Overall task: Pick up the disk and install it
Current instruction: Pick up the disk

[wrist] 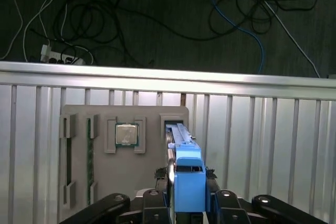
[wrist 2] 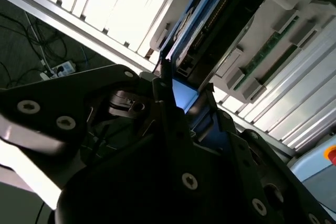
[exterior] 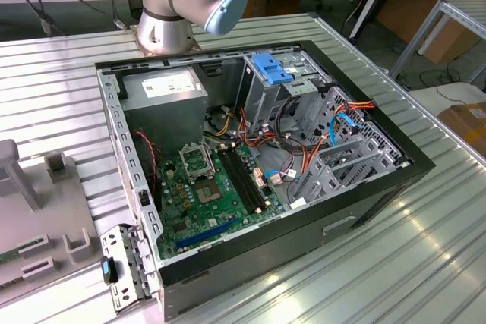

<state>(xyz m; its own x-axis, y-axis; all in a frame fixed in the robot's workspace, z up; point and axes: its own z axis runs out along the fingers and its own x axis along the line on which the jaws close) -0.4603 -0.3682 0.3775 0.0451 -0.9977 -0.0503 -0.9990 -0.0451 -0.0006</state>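
The disk (wrist: 188,182) hangs on edge from my gripper above the grey holder plate (wrist: 142,182), its blue bracket facing the camera in the first wrist view. My gripper (wrist: 188,174) straddles it, one dark finger pressed against each side of the bracket. In the second wrist view the disk (wrist 2: 210,19) runs away from the fingers, and its blue edge shows between them at the gripper (wrist 2: 184,92). The open computer case (exterior: 364,210) lies on the ribbed metal table in the exterior view, with its metal drive cage (exterior: 281,92) at the back.
The holder plate carries a processor chip (wrist: 126,134) and a memory stick (wrist: 89,153). Beyond the table edge (wrist: 168,74), cables and power strips lie on the dark floor. In the case are a power-supply box (exterior: 163,89), a motherboard (exterior: 213,187) and loose wires.
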